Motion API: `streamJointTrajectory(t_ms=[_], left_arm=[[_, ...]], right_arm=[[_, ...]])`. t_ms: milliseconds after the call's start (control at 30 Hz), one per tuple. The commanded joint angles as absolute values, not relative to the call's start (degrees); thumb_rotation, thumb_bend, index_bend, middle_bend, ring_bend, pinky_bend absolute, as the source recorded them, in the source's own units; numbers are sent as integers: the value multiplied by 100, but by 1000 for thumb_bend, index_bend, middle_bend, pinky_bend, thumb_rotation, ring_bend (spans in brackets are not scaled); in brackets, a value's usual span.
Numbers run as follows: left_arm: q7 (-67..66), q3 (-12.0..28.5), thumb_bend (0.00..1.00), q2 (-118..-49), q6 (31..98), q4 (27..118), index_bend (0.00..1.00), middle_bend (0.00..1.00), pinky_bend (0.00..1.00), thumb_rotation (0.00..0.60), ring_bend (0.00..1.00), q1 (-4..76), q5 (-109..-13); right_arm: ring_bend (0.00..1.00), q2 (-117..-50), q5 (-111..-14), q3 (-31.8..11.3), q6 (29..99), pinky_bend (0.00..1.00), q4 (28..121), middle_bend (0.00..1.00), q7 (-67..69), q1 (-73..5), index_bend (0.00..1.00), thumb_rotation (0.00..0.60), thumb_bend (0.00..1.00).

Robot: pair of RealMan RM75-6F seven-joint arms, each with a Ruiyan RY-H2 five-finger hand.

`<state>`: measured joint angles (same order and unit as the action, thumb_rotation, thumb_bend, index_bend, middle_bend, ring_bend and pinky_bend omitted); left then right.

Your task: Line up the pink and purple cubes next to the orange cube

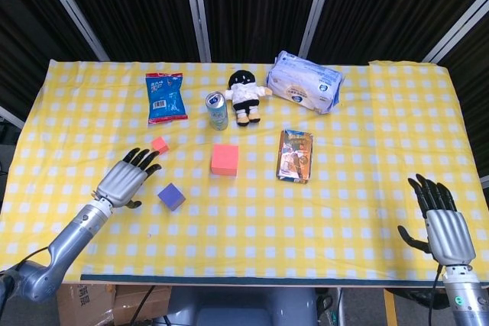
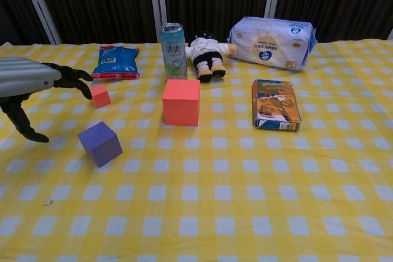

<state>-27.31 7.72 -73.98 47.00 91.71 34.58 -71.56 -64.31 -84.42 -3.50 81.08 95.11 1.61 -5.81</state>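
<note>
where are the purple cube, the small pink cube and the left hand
purple cube (image 2: 100, 143): chest view, on its front face.
small pink cube (image 2: 99, 96): chest view, on its front face.
left hand (image 1: 122, 181): head view, on the silver back of the hand.
</note>
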Motion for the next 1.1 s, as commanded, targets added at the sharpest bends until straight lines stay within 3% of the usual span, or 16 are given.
streamJointTrajectory(t_ms=[33, 500, 833, 967, 1100], left_arm=[[-2864, 737, 206, -7565, 4598, 9074, 218, 0, 0, 600, 0, 3595, -6985], [-3205, 667, 263, -8170, 4514, 8823, 256, 0, 0, 600, 0, 4000, -6419], [-3318, 593, 388, -8373, 4880, 8806, 445, 0, 0, 600, 0, 4030, -6130], [-3386, 903, 388, -8388, 5389, 8939, 450, 0, 0, 600, 0, 3977, -5637], [-3698, 1324, 387, -8435, 5704, 9200, 445, 0, 0, 600, 0, 4117, -4512]], right_arm=[[0, -6428, -8445, -347, 8100, 0, 9511, 0, 173, -585, 0, 600, 345], [0, -6404, -8448, -331, 8082, 0, 9532, 0, 221, -588, 0, 600, 344], [0, -6393, -8496, -306, 8124, 0, 9520, 0, 203, -569, 0, 600, 344], [0, -6403, -8480, -317, 8103, 0, 9525, 0, 207, -585, 0, 600, 345], [0, -6394, -8464, -319, 8086, 0, 9541, 0, 233, -589, 0, 600, 344]])
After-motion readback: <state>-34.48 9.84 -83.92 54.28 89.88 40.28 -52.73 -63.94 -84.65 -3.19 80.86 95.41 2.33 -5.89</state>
